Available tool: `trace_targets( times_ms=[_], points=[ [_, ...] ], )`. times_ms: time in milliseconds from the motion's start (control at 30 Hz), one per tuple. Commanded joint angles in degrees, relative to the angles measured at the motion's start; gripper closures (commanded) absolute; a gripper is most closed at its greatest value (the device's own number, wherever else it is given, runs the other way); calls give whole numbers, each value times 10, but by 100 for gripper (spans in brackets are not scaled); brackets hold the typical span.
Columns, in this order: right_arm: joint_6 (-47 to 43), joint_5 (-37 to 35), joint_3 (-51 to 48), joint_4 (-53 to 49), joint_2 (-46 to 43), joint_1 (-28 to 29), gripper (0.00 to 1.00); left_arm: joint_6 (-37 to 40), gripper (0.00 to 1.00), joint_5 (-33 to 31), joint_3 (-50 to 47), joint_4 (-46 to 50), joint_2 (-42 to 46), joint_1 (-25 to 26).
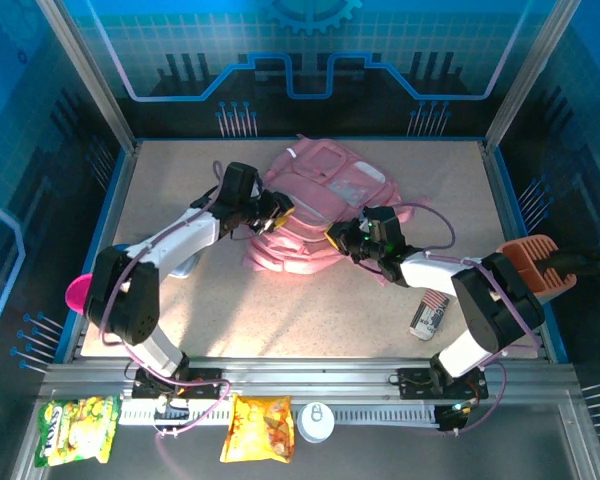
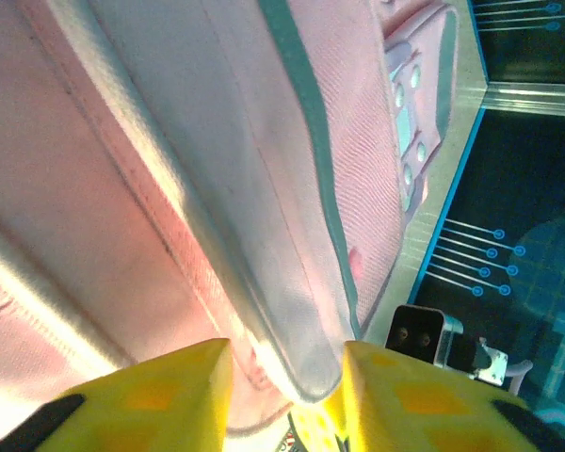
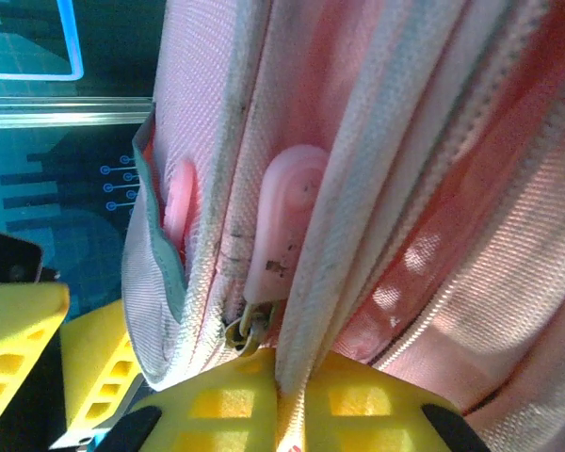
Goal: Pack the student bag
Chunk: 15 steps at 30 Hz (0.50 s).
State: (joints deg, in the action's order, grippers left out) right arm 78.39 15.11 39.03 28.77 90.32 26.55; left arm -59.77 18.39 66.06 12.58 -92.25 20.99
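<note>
The bench [image 1: 180, 330] carries the bag [image 1: 320, 185], which lies flat and crumpled at its middle, toward the far side. What is inside the bag cannot be seen.

The left end effector [image 1: 273, 208] is at the bag's left edge. In the left wrist view its yellow fingers [image 2: 151, 400] stand apart, with a rounded fold of the bag's edge between them, close against the right-hand finger.

The right end effector [image 1: 340, 238] is at the bag's near right edge. In the right wrist view its fingers [image 3: 358, 405] are closed together on a strip of the bag's fabric beside the zip. The pink zip pull [image 3: 284, 217] hangs just above them, and its metal slider [image 3: 243, 331] is almost touching the fingers.

An orange tool [image 1: 533, 262] sits at the bench's right edge and a pink round thing [image 1: 77, 292] at the left edge. A striped pack [image 1: 430, 313] lies beside the right arm. A green snack bag [image 1: 77, 430], an orange snack bag [image 1: 257, 428] and a white can [image 1: 315, 422] lie in front of the arm bases.
</note>
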Motion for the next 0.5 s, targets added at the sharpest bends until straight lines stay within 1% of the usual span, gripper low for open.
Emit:
trace_targets(
  times_ms=[0, 100, 233, 367, 467],
  points=[
    [-31, 5, 27, 21, -24, -10, 88, 119, 58, -55, -24, 59, 43, 7],
    [-44, 7, 34, 11, -30, -11, 88, 186, 56, -80, -37, 68, 66, 29],
    [-50, 10, 43, 3, -32, -12, 88, 275, 55, -113, -32, 87, 75, 78],
    [-51, 12, 47, 0, -30, -13, 88, 349, 55, -163, -14, 117, 58, 128],
    [-51, 12, 48, -2, -30, -14, 88, 384, 56, -206, 9, 141, 34, 161]
  ],
)
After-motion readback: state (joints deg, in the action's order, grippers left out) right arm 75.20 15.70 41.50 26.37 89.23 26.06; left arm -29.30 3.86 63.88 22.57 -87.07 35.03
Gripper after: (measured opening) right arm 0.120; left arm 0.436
